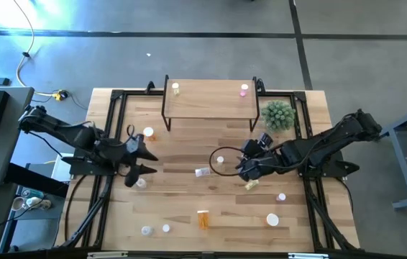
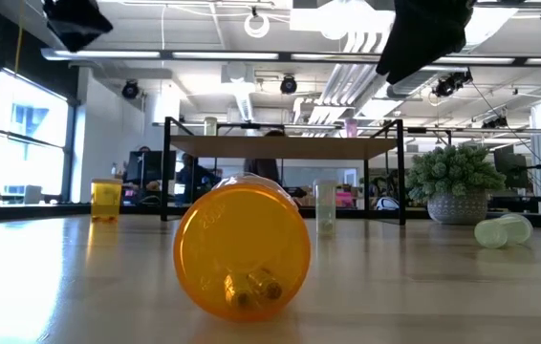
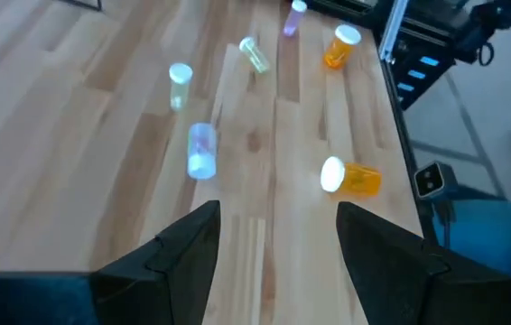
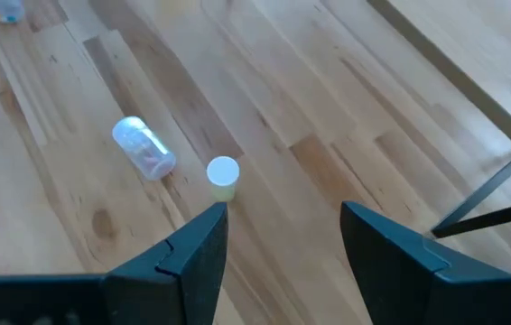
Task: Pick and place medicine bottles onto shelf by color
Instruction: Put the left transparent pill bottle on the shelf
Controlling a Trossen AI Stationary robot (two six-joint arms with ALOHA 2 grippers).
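Note:
The shelf stands at the table's far middle with a pale yellow bottle and a pink bottle upright on its top. Other medicine bottles stand or lie on the table: a clear one on its side, a pale yellow one upright, a yellow-green one on its side and an orange one on its side. My left gripper hangs open above the table's left part, nothing between its fingers. My right gripper hangs open right of the upright pale yellow bottle, touching nothing.
A green spiky plant stands right of the shelf. More bottles stand near the left edge, at the near edge and at the near right. The orange bottle lies close to the low camera.

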